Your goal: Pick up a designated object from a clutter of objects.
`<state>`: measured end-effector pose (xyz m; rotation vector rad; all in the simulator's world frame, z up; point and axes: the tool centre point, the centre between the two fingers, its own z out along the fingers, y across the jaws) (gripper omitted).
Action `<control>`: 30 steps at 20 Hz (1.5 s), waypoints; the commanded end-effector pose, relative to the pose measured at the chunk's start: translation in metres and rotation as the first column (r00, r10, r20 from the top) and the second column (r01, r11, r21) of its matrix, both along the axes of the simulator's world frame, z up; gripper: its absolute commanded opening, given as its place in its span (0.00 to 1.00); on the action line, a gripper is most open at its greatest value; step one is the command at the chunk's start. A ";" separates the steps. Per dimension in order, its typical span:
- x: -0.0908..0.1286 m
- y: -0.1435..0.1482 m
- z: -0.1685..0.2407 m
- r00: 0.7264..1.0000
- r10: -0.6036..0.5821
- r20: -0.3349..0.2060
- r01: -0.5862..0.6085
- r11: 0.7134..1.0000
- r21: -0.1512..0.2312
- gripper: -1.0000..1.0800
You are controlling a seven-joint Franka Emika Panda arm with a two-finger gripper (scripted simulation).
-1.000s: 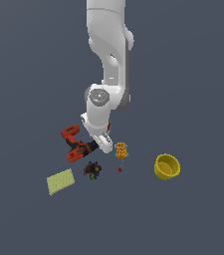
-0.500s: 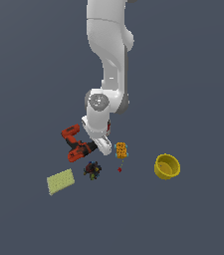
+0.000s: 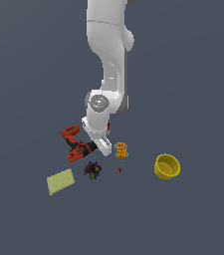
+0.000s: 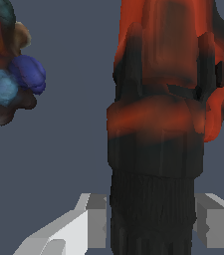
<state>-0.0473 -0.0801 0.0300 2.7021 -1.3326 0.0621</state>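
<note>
The red-orange and black drill (image 3: 75,144) lies on the floor at the exterior view's left of the arm, its black chuck (image 4: 151,209) pointing toward my gripper (image 3: 97,145). In the wrist view the chuck fills the gap between my two grey fingertips (image 4: 96,219), which press against its sides. The drill's red body (image 4: 168,64) stretches away from the fingers. My gripper is low, at floor level, shut on the chuck.
A small dark multicoloured thing (image 3: 92,170) lies just in front of the drill and also shows in the wrist view (image 4: 11,69). An orange-yellow block toy (image 3: 121,150), a tiny red item (image 3: 119,170), a yellow bowl (image 3: 167,166) and a yellow-green sponge (image 3: 60,181) lie around.
The arm has come down slightly onto the drill's chuck end and has barely moved in the last half second. The drill and the other items stay where they were.
</note>
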 end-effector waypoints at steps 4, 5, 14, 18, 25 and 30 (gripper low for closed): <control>0.000 0.000 0.000 1.000 0.000 0.000 0.000 1.000 0.000 0.00; 0.000 0.000 0.000 1.000 0.000 0.000 0.000 1.000 0.000 0.00; 0.006 0.011 0.026 1.000 0.000 0.000 0.000 1.000 0.000 0.00; 0.012 0.021 0.050 1.000 0.000 0.000 0.000 1.000 0.000 0.00; 0.026 0.046 0.109 1.000 0.000 0.000 0.000 1.000 0.000 0.00; 0.038 0.065 0.156 1.000 0.000 0.000 0.000 1.000 0.000 0.00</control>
